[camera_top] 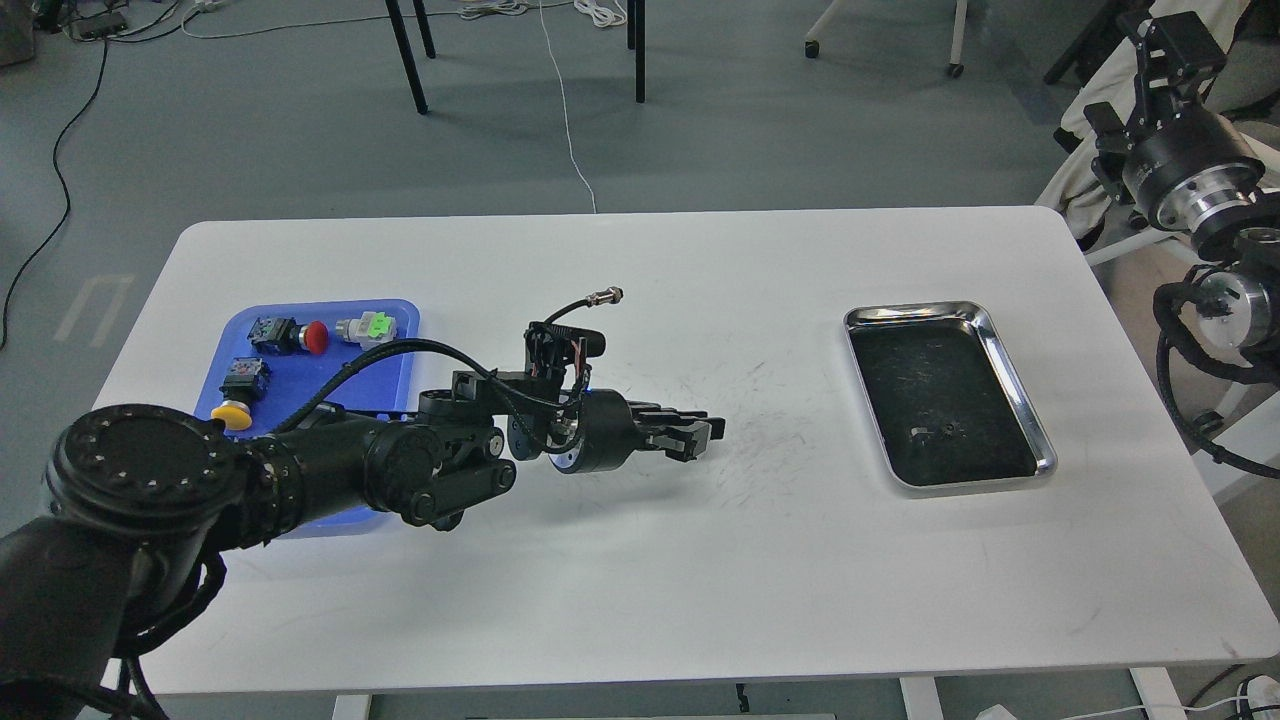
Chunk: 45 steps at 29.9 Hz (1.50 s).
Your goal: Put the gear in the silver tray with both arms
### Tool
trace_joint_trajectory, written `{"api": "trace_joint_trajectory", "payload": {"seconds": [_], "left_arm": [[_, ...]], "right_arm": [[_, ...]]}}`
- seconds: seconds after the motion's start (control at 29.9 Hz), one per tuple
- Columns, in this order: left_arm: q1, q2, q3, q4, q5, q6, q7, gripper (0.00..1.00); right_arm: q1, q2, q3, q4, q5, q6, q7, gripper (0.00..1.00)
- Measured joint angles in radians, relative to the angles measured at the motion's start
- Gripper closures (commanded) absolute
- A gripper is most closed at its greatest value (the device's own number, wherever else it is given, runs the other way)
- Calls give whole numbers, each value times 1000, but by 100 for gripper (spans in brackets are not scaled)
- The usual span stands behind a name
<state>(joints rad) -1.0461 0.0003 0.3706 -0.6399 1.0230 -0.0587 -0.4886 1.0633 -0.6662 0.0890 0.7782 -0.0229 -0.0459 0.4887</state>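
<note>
The silver tray [915,312] lies on the right part of the white table, with only small specks on its dark bottom. My left arm reaches from the lower left over the table's middle. Its gripper [703,434] points right, low over the table, well left of the silver tray. Its dark fingers lie close together, and I cannot make out whether anything is between them. No gear shows anywhere. My right gripper [1165,45] is raised beyond the table's far right corner, off the table, seen small and dark.
A blue plastic tray [400,345] at the left holds a red button [315,337], a green-and-silver part [367,327] and a yellow button [232,413]. My left arm covers its near part. Scratch marks cover the table [640,600] around its middle.
</note>
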Motion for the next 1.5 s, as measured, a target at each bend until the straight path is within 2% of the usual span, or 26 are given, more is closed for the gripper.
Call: {"api": "trace_joint_trajectory", "payload": {"seconds": [0.2, 0.57, 0.7, 0.84, 0.94, 1.27, 1.44, 1.5], "left_arm": [[0, 0, -58, -39, 3, 5, 0, 96], [13, 0, -69, -53, 4, 8, 0, 94], [19, 0, -72, -54, -1, 8, 0, 89], [27, 0, -85, -55, -7, 8, 0, 79], [31, 0, -101, -66, -11, 5, 0, 77], [37, 0, -118, -75, -18, 1, 0, 57], [38, 0, -122, -75, -18, 1, 0, 55], [38, 0, -122, -74, -18, 2, 0, 51]], "right_arm": [[0, -1, -4, 1, -1, 0, 0, 5], [-1, -4, -5, -1, -2, 1, 0, 5], [-2, -3, -5, -1, -3, 1, 0, 5], [-3, -3, -6, -1, -3, 1, 0, 5], [-3, -4, -6, -1, -3, 1, 0, 5], [-3, -4, -6, 0, -15, 1, 0, 5], [-3, -4, -6, 0, -15, 1, 0, 5], [-3, -4, -6, 1, -15, 1, 0, 5]]}}
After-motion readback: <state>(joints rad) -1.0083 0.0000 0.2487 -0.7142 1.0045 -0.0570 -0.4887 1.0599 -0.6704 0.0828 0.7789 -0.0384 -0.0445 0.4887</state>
